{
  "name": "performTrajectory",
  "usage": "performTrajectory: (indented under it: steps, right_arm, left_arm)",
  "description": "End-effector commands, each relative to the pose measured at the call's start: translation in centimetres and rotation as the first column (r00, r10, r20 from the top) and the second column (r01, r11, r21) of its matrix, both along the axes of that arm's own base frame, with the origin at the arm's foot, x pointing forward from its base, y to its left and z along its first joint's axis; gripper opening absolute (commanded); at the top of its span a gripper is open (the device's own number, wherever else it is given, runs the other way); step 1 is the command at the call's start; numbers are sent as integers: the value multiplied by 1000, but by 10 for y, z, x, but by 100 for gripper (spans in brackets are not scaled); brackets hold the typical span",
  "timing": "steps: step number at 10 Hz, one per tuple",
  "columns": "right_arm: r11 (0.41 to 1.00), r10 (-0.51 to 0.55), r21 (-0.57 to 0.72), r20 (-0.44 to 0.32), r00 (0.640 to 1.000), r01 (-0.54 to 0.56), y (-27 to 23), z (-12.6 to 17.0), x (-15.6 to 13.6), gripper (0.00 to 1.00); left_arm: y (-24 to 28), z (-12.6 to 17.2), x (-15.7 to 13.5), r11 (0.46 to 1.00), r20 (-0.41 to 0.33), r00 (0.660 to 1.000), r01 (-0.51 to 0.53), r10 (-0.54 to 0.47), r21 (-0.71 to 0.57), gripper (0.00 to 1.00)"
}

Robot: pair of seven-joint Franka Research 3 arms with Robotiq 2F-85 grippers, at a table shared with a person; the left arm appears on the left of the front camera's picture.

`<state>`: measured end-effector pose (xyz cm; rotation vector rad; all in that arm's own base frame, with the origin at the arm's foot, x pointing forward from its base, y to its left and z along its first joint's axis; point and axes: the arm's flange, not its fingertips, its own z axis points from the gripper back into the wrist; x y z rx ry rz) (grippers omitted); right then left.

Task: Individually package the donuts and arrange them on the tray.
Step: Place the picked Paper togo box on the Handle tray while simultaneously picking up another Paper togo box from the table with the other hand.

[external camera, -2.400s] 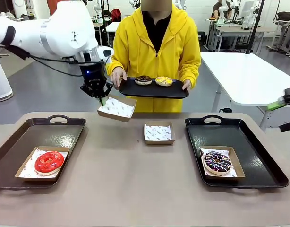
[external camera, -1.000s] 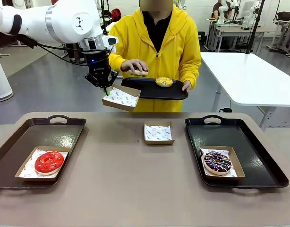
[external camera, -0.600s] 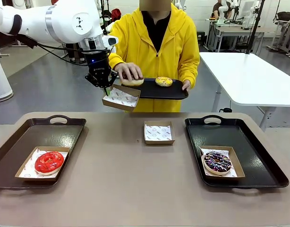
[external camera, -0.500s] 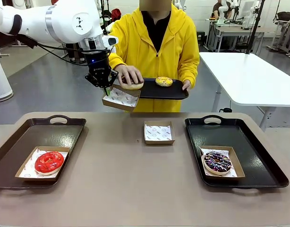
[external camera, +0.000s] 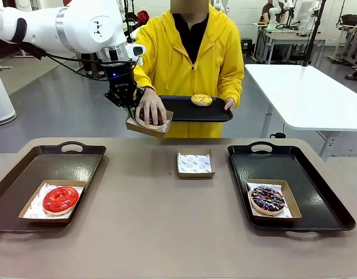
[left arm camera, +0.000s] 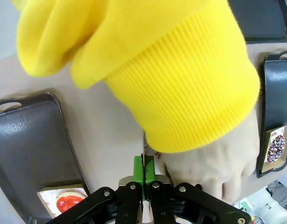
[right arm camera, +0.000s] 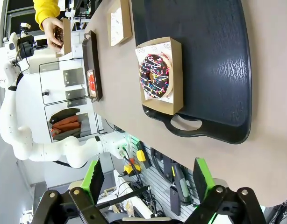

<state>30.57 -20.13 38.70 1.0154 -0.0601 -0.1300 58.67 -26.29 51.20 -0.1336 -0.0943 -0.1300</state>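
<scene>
My left gripper point(external camera: 130, 110) is shut on the rim of a paper-lined cardboard box point(external camera: 145, 127), holding it in the air beside the person's black tray point(external camera: 216, 112). The person's hand point(external camera: 149, 106) presses the chocolate donut point(external camera: 150, 118) into that box. The yellow donut point(external camera: 202, 100) lies on the person's tray. The red donut point(external camera: 60, 199) sits boxed on the left tray point(external camera: 27, 174), and the sprinkled donut point(external camera: 267, 199) sits boxed on the right tray point(external camera: 318, 197). In the left wrist view the green pads point(left arm camera: 139, 169) are pressed together under a yellow sleeve point(left arm camera: 181, 88). My right gripper point(right arm camera: 148, 182) hangs open off to the side of the sprinkled donut point(right arm camera: 155, 76).
An empty lined box point(external camera: 195, 163) lies mid-table between the trays. The person in a yellow hoodie stands at the far edge, holding the small tray with the other hand point(external camera: 229, 104). A white table point(external camera: 300, 93) stands behind on the right.
The person's hand has lifted the chocolate donut off the held tray and brought it left and down into the box in my left gripper. My left arm has risen slightly.
</scene>
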Motion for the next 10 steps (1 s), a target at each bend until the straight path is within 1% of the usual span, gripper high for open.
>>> performTrajectory:
  steps: [1, 10]
  right_arm:
    - [1000, -16, 25, 11, 1000, 15, 4, 1, -2, 100]
    - [1000, -16, 25, 11, 1000, 15, 4, 1, -2, 100]
  left_arm:
    - [3, -1, -7, 1000, 6, 1000, 0, 0, -4, 0]
    - [3, -1, -7, 1000, 6, 1000, 0, 0, -4, 0]
